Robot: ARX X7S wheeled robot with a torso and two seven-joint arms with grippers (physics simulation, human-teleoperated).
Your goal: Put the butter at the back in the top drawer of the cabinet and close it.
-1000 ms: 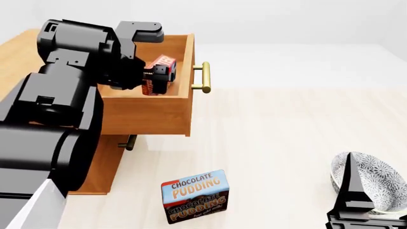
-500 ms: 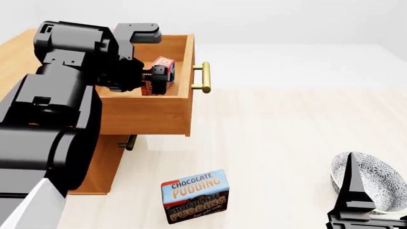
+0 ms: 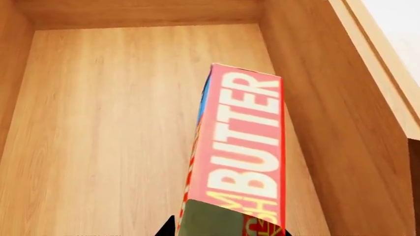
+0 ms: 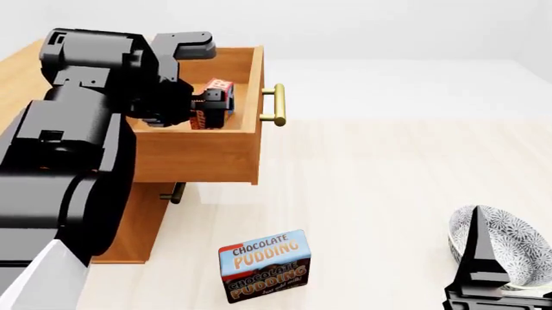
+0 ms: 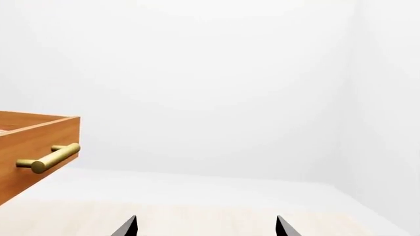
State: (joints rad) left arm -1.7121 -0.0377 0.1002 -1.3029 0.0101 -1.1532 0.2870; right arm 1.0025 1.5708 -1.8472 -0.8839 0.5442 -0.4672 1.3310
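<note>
The cabinet [image 4: 26, 77] stands at the left with its top drawer [image 4: 207, 155] pulled open, brass handle [image 4: 276, 104] toward the floor's middle. My left gripper [image 4: 211, 106] is shut on the butter [image 4: 220, 87], a red-orange box with yellow lettering, and holds it inside the drawer, above its plain wood floor. In the left wrist view the butter [image 3: 246, 147] hangs over the drawer bottom [image 3: 105, 123]. My right gripper [image 5: 205, 231] is open and empty, low at the right, with only its fingertips showing; the drawer handle [image 5: 49, 157] lies far to one side of it.
A brown-and-blue chocolate pudding box [image 4: 265, 265] stands on the pale floor in front of the cabinet. A patterned bowl [image 4: 509, 242] sits at the far right beside my right arm [image 4: 483, 271]. A lower drawer's handle [image 4: 175, 192] shows under the open drawer.
My left arm has shifted slightly left and deeper into the drawer, carrying the butter with it. The right arm has not moved.
</note>
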